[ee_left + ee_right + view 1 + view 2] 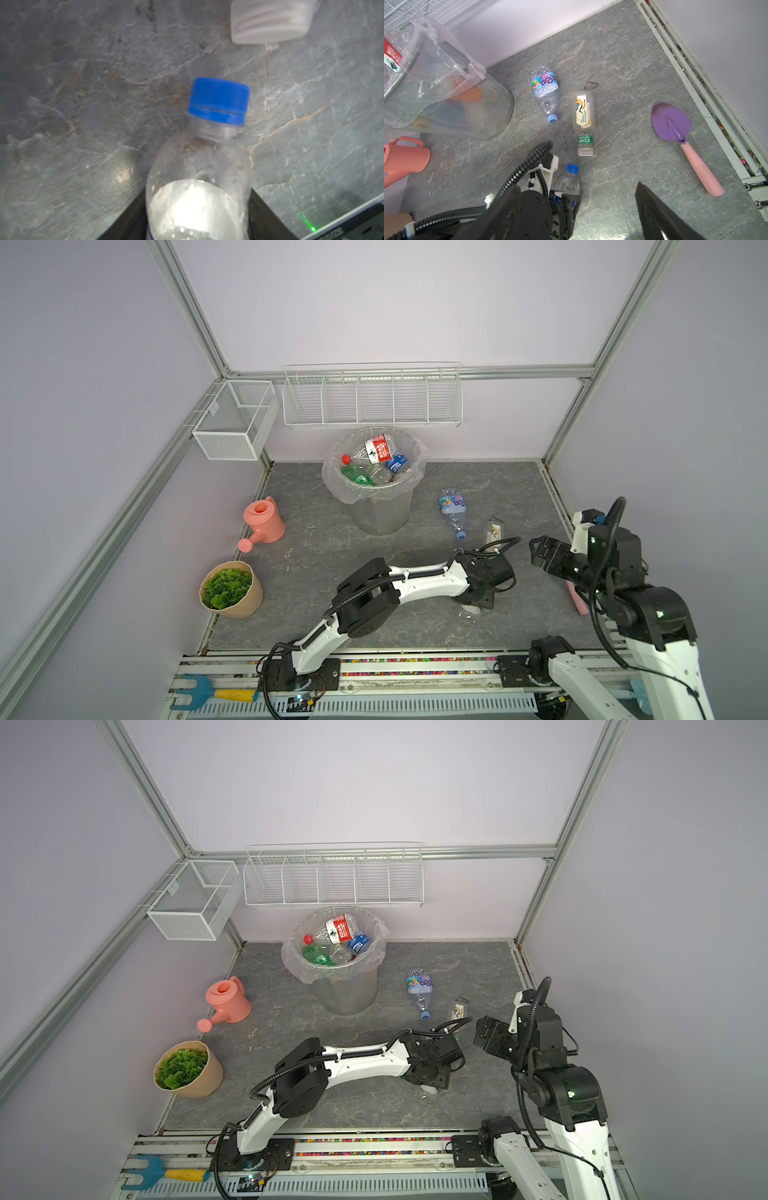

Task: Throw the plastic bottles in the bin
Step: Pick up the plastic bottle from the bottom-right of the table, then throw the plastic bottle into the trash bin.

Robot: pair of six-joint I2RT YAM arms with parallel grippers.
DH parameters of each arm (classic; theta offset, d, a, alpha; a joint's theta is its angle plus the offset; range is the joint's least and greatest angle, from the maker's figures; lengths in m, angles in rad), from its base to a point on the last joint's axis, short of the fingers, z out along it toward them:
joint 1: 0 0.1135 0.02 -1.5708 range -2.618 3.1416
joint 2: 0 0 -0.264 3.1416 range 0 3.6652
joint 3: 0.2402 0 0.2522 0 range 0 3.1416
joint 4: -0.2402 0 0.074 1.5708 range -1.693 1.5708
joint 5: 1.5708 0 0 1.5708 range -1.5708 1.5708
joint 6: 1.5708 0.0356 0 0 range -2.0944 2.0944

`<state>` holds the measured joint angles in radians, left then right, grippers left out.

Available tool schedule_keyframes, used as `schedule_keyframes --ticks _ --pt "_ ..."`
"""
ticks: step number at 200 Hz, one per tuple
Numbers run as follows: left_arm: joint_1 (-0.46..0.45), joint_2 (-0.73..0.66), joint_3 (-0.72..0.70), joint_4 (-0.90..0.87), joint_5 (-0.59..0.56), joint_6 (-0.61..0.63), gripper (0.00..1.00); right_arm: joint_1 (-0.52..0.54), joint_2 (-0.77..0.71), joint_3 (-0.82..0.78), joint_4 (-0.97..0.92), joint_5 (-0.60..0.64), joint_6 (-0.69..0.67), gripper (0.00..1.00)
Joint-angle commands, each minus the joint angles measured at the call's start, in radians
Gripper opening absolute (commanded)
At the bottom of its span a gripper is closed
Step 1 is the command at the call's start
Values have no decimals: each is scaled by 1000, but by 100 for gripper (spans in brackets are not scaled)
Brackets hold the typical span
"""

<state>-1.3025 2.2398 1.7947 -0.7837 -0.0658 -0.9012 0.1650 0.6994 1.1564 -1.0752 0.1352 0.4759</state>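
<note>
Grey mesh under a clear liner, the bin stands well beyond the left claw and off to its left, with several bottles piled inside. The left claw itself is down at the tabletop, its fingers pressed against both sides of a clear blue-capped bottle, low on the body, so the shoulder and cap stick out past the fingertips. That bottle looks nearly empty (only droplets cling inside), so it should be very light, with thin, slick walls that dent under a squeeze. The ribbed body under the shoulder seems the sounder place to hold; a grip nearer the neck risks it squirting free.

Just past the blue cap lies a white-capped tea bottle, cap end towards the claw. A crushed blue-label bottle lies farther beyond, nearer the bin. Both rest flat on the tabletop.

To the right, apart from these, the right claw hovers with jaws spread and nothing between them.
</note>
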Motion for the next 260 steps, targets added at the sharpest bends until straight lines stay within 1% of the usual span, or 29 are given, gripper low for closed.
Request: schedule_keyframes --ticks 1,30,44,53,85,99,126,141,161,179,195,209,216,226,245,260 --pt "6 -42 -30 -24 -42 -6 55 -4 -14 -1 -5 -11 13 89" --pt "14 -87 -61 -33 -59 14 39 -4 -14 -15 -2 -19 15 89" --pt "20 -112 -68 -52 -69 26 33 -4 -15 -25 1 -23 16 89" --pt "25 -134 -74 -65 -79 37 32 -4 -16 -33 3 -26 17 89" --pt "44 -265 -112 -61 -126 82 31 -4 -17 -57 7 -40 17 89" --pt "52 -328 -98 -81 -174 115 31 -4 -15 -68 14 -53 16 89" --pt "55 -407 26 -219 -340 150 32 -4 -9 -97 33 -85 24 89" --pt "55 -441 103 -283 -411 196 32 -4 -6 -110 43 -97 27 89" --pt "55 -500 151 -299 -492 257 32 -4 -3 -121 48 -103 28 89" --pt "68 -551 187 -313 -535 292 32 -4 0 -131 53 -109 27 89" --pt "94 -586 228 -341 -558 315 32 -4 2 -143 57 -117 29 89" --pt "113 -602 282 -394 -613 326 32 -4 1 -151 60 -127 34 89" --pt "123 -609 308 -412 -669 339 32 -4 2 -156 64 -130 37 88" --pt "148 -617 341 -432 -695 357 32 -4 2 -165 73 -138 41 89" --pt "225 -642 379 -439 -681 384 32 -4 10 -178 91 -162 49 89" --pt "301 -667 395 -423 -634 402 32 -4 20 -185 100 -175 53 89"
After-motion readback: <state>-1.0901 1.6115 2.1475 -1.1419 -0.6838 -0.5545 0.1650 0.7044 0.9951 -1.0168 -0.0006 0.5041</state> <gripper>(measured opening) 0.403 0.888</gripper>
